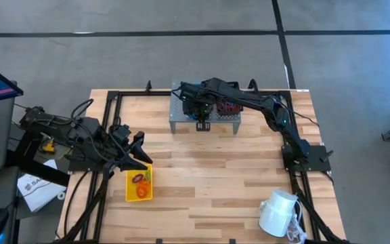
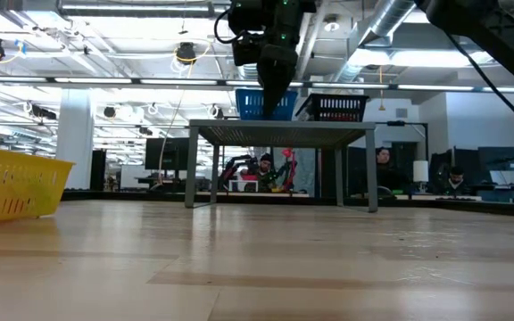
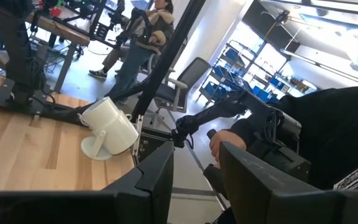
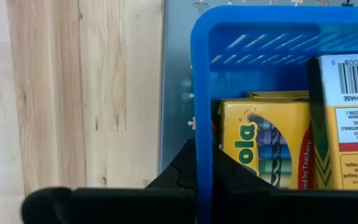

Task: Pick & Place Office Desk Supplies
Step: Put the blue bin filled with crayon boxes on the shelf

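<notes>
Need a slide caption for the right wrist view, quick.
Right gripper shut on the blue bin wall, yellow crayon packets inside, atop the grey riser.

Bright overhead ceiling lights, soft shadows, sharp frames.

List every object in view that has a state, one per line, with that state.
Blue bin: on the grey riser, holding yellow crayon packets, rim pinched.
Right gripper: shut on the blue bin's rim.
Black mesh bin: on the riser beside the blue bin.
Yellow bin: on the table, loops inside.
Left gripper: above the yellow bin, empty.
White mug: lying tipped.
</notes>
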